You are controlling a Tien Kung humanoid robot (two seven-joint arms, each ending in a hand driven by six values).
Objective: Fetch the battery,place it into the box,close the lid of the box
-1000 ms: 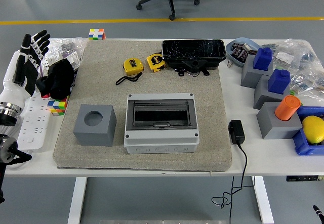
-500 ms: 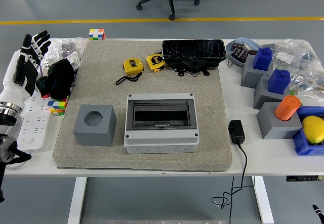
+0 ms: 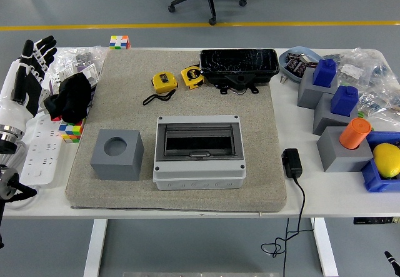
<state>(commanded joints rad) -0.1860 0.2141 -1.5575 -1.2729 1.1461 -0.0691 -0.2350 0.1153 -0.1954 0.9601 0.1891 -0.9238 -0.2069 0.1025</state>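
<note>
battery (image 3: 299, 64): not firmly identified; judged to be among the small dark pieces in the blue-grey dish (image 3: 289, 59), far across the table to the right of the left hand, well apart from it.
box (image 3: 199, 152): sat on the mat (image 3: 262, 120), to the right of the hand and nearer the table's front edge; dark lid (image 3: 199, 141) looked flat and down, though hard to tell for sure.
left hand (image 3: 28, 70): hung over the table's left edge, fingers (image 3: 44, 45) spread wide, held nothing.
right hand: only its tip seen in the head view, at the bottom-right corner.
just beside the hand: black bundle (image 3: 72, 97) to its right, white power strip (image 3: 37, 146) under and in front of it, colour cube (image 3: 70, 130) past the bundle.
between hand and box: grey block (image 3: 117, 155) with a round hole.
risk, reach: long crossing needed to the dish; could sweep the bundle, the block or the yellow tape measures (image 3: 164, 81) along.
risk, pick: dish crowded and small; could pinch the wrong piece or tip the dish against the blue-topped blocks (image 3: 324, 74) next to it.
risk, lid: if truly down, would need lifting first; otherwise battery would land on top and slide off.
risk, cable: black adapter (image 3: 291, 162) lay on the far side of the box from the hand; could snag the cord.
</note>
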